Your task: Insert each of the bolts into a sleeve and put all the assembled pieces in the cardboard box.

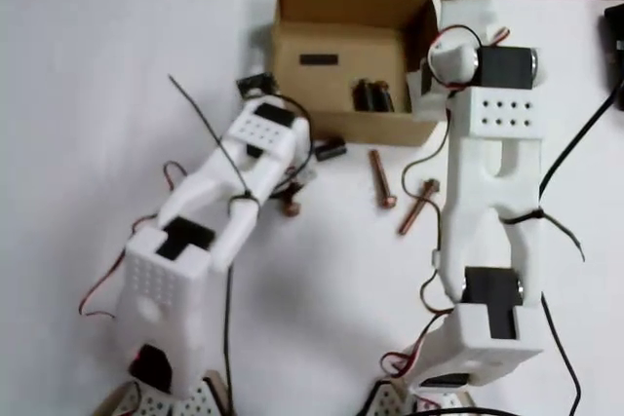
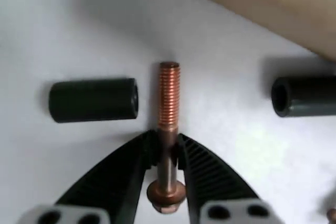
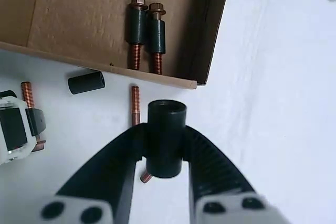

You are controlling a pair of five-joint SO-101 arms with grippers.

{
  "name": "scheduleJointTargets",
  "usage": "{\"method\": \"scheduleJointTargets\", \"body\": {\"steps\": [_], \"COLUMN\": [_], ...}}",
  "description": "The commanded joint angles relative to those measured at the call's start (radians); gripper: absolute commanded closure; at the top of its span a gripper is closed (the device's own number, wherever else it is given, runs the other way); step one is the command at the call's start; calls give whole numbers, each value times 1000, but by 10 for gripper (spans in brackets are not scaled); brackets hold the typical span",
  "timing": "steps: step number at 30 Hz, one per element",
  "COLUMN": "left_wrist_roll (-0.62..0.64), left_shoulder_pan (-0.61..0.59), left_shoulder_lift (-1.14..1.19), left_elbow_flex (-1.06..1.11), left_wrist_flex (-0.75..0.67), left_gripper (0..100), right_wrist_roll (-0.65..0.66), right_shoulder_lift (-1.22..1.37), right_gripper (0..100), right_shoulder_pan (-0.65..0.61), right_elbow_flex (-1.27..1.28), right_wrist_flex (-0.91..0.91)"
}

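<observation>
Black sleeve [image 2: 93,100] lies just beside held bolt [image 2: 169,95].

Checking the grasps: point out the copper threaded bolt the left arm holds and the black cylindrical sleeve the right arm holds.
Copper threaded bolt [image 2: 169,95]: left wrist view, threaded shank.
Black cylindrical sleeve [image 3: 167,145]: right wrist view, side wall.

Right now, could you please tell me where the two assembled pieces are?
In the high view the two assembled pieces lie side by side inside the cardboard box, close to its wall nearest the loose bolts.
</observation>
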Motion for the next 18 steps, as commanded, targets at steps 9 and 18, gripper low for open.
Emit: {"method": "scheduleJointTargets", "body": {"steps": [9, 18], "left_wrist_roll": [-41, -456], "left_shoulder_pan": [14, 60], "left_shoulder_lift": [26, -74], "left_elbow_flex": [-351, -515], "left_wrist_flex": [420, 589], "left_gripper": [979, 979], "right_wrist_roll": [3, 3], "right_shoulder_lift": [-64, -64], "right_gripper": [978, 978], "right_shoulder_pan": [2, 7], "right_elbow_flex": [-37, -37], "right_wrist_flex": [-2, -4]}}
